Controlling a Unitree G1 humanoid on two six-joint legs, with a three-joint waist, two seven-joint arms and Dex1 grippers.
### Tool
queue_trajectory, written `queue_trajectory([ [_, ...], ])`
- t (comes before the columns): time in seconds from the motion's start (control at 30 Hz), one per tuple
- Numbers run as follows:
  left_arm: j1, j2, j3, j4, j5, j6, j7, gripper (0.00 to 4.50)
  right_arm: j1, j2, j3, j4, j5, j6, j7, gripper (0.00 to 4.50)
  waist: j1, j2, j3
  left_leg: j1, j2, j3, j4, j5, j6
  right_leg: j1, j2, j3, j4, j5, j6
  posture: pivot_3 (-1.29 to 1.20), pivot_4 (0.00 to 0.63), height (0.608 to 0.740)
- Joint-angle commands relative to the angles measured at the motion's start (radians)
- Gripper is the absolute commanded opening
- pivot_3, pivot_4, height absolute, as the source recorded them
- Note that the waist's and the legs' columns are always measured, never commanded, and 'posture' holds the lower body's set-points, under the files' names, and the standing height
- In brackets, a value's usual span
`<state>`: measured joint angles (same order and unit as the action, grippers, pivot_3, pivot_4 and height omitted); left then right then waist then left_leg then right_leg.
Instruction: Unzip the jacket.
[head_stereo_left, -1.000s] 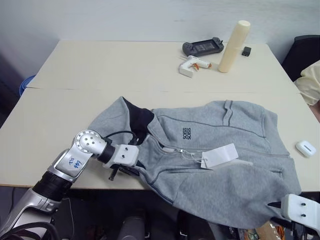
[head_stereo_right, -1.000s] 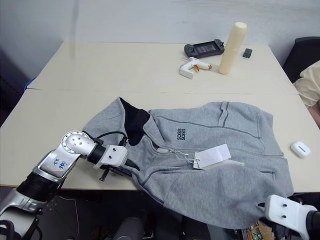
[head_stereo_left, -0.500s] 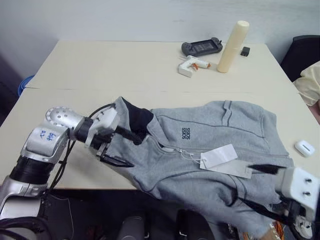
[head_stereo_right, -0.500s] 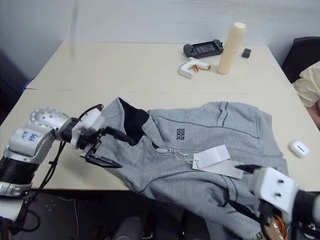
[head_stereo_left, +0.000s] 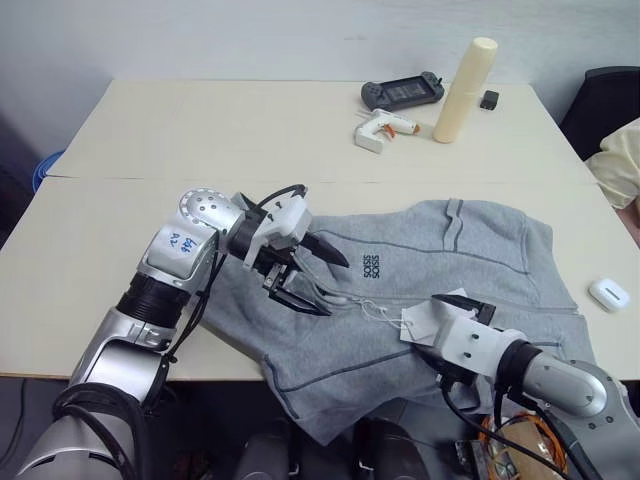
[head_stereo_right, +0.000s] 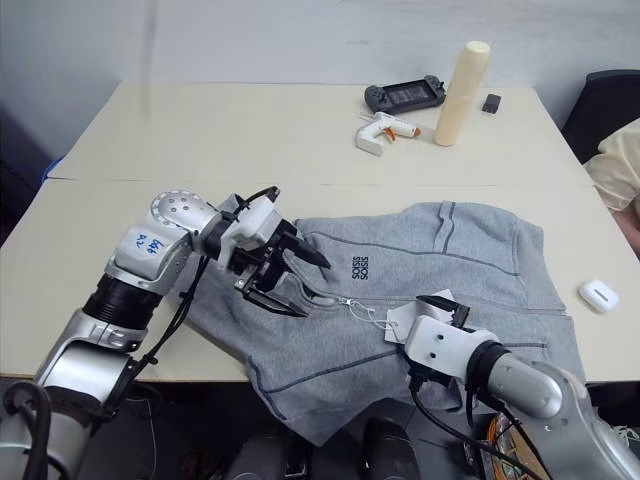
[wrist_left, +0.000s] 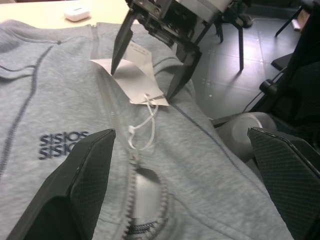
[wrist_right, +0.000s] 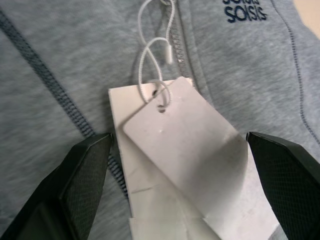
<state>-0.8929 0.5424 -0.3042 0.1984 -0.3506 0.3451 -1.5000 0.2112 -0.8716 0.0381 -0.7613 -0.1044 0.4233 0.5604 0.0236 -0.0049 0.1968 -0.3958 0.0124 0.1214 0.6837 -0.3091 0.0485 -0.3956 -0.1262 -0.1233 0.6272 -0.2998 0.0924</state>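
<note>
Jacket (head_stereo_left: 440, 270) hem past table (head_stereo_left: 200, 130) front edge, prob. unsupported.

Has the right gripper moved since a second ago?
Yes. The right gripper has come in from the jacket's lower right hem to the white paper tags near the zip, open.

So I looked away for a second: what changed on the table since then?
Both pincers opened and moved in over the heather-grey hooded zip jacket: the left pincer rose from the table's near edge to the collar, the right pincer came up over the white paper tags. The jacket's near side shifted. Items at the back stayed.
</note>
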Motion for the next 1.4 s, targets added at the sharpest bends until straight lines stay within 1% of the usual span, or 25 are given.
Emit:
queue_trajectory([
  [0.03, -0.024, -0.008, 0.008, 0.011, 0.010, -0.024, -0.021, 4.45, 0.003, 0.035, 0.002, 0.023, -0.060, -0.057, -0.044, 4.50, 0.000, 0.000, 0.000, 0.000, 0.000, 0.000, 0.000, 0.000, 0.000, 0.000, 0.000, 0.000, 0.000, 0.000, 0.000, 0.00, 0.150, 0.740],
  [0.07, -0.028, -0.010, 0.009, 0.017, 0.013, -0.027, -0.022, 4.45, 0.004, 0.046, 0.002, 0.032, -0.069, -0.068, -0.052, 4.50, 0.000, 0.000, 0.000, 0.000, 0.000, 0.000, 0.000, 0.000, 0.000, 0.000, 0.000, 0.000, 0.000, 0.000, 0.000, 0.00, 0.150, 0.740],
  [0.1, -0.032, -0.012, 0.010, 0.024, 0.015, -0.031, -0.024, 4.50, 0.002, 0.056, 0.002, 0.038, -0.076, -0.074, -0.055, 4.12, 0.000, 0.000, 0.000, 0.000, 0.000, 0.000, 0.000, 0.000, 0.000, 0.000, 0.001, 0.000, 0.000, 0.000, 0.000, 0.00, 0.150, 0.740],
  [0.13, -0.034, -0.013, 0.010, 0.029, 0.019, -0.036, -0.026, 4.50, 0.002, 0.065, -0.001, 0.040, -0.081, -0.083, -0.056, 3.90, 0.000, 0.000, 0.000, 0.000, 0.000, 0.000, 0.000, 0.000, 0.000, 0.000, 0.001, 0.000, 0.000, 0.000, 0.000, 0.00, 0.150, 0.740],
  [0.2, -0.035, -0.015, 0.006, 0.042, 0.031, -0.053, -0.028, 4.50, 0.004, 0.077, -0.010, 0.032, -0.086, -0.099, -0.051, 3.28, 0.000, 0.000, 0.000, 0.000, 0.000, 0.000, 0.000, 0.000, 0.000, 0.000, 0.001, 0.000, 0.000, 0.000, 0.000, 0.00, 0.150, 0.740],
  [0.23, -0.035, -0.018, 0.004, 0.049, 0.037, -0.063, -0.027, 4.50, 0.006, 0.082, -0.015, 0.026, -0.086, -0.104, -0.047, 2.87, 0.000, 0.000, 0.000, 0.000, 0.000, 0.000, 0.000, 0.000, 0.000, 0.000, 0.001, 0.000, 0.000, 0.000, 0.000, 0.00, 0.150, 0.740],
  [0.37, -0.034, -0.030, 0.000, 0.074, 0.057, -0.092, -0.026, 4.50, 0.012, 0.088, -0.013, 0.007, -0.101, -0.111, -0.034, 1.60, 0.000, 0.000, 0.000, 0.000, 0.000, -0.001, 0.000, 0.000, 0.000, 0.000, 0.001, 0.000, 0.000, 0.000, 0.000, 0.00, 0.150, 0.740],
  [0.43, -0.038, -0.038, -0.001, 0.086, 0.062, -0.100, -0.026, 4.50, 0.014, 0.091, -0.005, 0.017, -0.122, -0.114, -0.037, 0.88, 0.000, 0.000, 0.000, 0.000, 0.000, -0.001, 0.000, 0.000, 0.000, 0.000, 0.001, 0.000, 0.000, 0.000, 0.000, 0.00, 0.150, 0.740],
  [0.5, -0.042, -0.048, -0.002, 0.096, 0.068, -0.108, -0.024, 4.50, 0.015, 0.088, 0.008, 0.038, -0.154, -0.113, -0.037, 0.28, 0.000, 0.000, 0.000, 0.000, 0.000, -0.001, 0.000, 0.000, 0.000, 0.000, 0.001, 0.000, 0.000, 0.000, 0.000, 0.00, 0.150, 0.740],
  [0.6, -0.044, -0.064, -0.001, 0.109, 0.075, -0.120, -0.022, 4.50, 0.010, 0.086, 0.027, 0.069, -0.195, -0.095, -0.029, 0.28, 0.000, 0.000, 0.000, 0.000, 0.000, -0.001, 0.000, 0.000, 0.000, 0.000, 0.001, 0.000, 0.001, 0.000, 0.000, 0.00, 0.150, 0.740],
  [0.63, -0.044, -0.076, -0.004, 0.119, 0.081, -0.128, -0.017, 4.50, 0.004, 0.097, 0.018, 0.077, -0.195, -0.093, -0.037, 0.13, 0.000, 0.000, 0.000, 0.000, 0.000, -0.001, 0.000, 0.000, 0.000, 0.000, 0.001, 0.000, 0.001, 0.000, 0.000, 0.00, 0.150, 0.740],
  [0.8, -0.035, -0.136, -0.034, 0.205, 0.156, -0.253, 0.025, 4.50, -0.011, 0.113, 0.003, 0.098, -0.220, -0.108, -0.052, 0.13, 0.000, 0.000, 0.000, 0.000, 0.000, -0.001, 0.000, 0.000, 0.000, 0.000, 0.001, 0.000, 0.001, 0.000, 0.000, 0.00, 0.150, 0.740],
  [0.87, -0.040, -0.175, -0.045, 0.272, 0.194, -0.301, 0.066, 4.50, -0.015, 0.129, -0.009, 0.089, -0.221, -0.097, -0.061, 0.13, 0.001, 0.000, 0.000, 0.000, 0.000, -0.001, 0.000, 0.000, 0.000, 0.000, 0.001, 0.000, 0.000, 0.000, 0.000, 0.00, 0.150, 0.740],
  [0.97, -0.068, -0.227, -0.069, 0.433, 0.278, -0.412, 0.130, 4.50, -0.045, 0.178, -0.046, 0.071, -0.227, -0.062, -0.100, 0.13, 0.001, 0.000, 0.000, 0.000, 0.000, -0.001, 0.000, 0.001, 0.001, 0.001, 0.000, -0.001, 0.000, 0.000, 0.000, 0.00, 0.150, 0.740],
  [1.1, -0.115, -0.272, -0.069, 0.627, 0.355, -0.514, 0.221, 4.50, -0.056, 0.224, -0.076, 0.050, -0.241, -0.035, -0.127, 0.13, 0.002, 0.000, 0.000, 0.000, 0.000, -0.001, 0.000, 0.001, 0.001, 0.000, 0.000, -0.003, 0.000, 0.000, 0.000, 0.00, 0.150, 0.740],
  [1.2, -0.137, -0.291, -0.062, 0.731, 0.385, -0.564, 0.258, 4.50, -0.043, 0.257, -0.101, 0.027, -0.239, -0.006, -0.134, 0.13, 0.003, -0.001, 0.000, -0.001, 0.000, -0.002, 0.000, 0.001, 0.001, 0.000, -0.001, -0.003, 0.000, 0.000, 0.000, 0.00, 0.150, 0.740],
  [1.3, -0.140, -0.294, -0.058, 0.795, 0.406, -0.602, 0.270, 4.50, -0.020, 0.314, -0.159, 0.014, -0.218, 0.045, -0.156, 0.13, 0.002, -0.001, -0.001, -0.001, -0.001, -0.002, 0.000, 0.001, 0.002, 0.000, -0.002, -0.004, 0.000, 0.000, 0.000, 0.00, 0.150, 0.740],
  [1.4, -0.134, -0.289, -0.053, 0.816, 0.408, -0.623, 0.263, 4.50, -0.007, 0.368, -0.265, 0.013, -0.187, 0.094, -0.176, 0.13, 0.003, -0.003, -0.002, 0.000, -0.001, -0.003, 0.000, 0.001, 0.003, 0.001, -0.004, -0.004, 0.000, 0.000, 0.000, 0.00, 0.150, 0.740],
])
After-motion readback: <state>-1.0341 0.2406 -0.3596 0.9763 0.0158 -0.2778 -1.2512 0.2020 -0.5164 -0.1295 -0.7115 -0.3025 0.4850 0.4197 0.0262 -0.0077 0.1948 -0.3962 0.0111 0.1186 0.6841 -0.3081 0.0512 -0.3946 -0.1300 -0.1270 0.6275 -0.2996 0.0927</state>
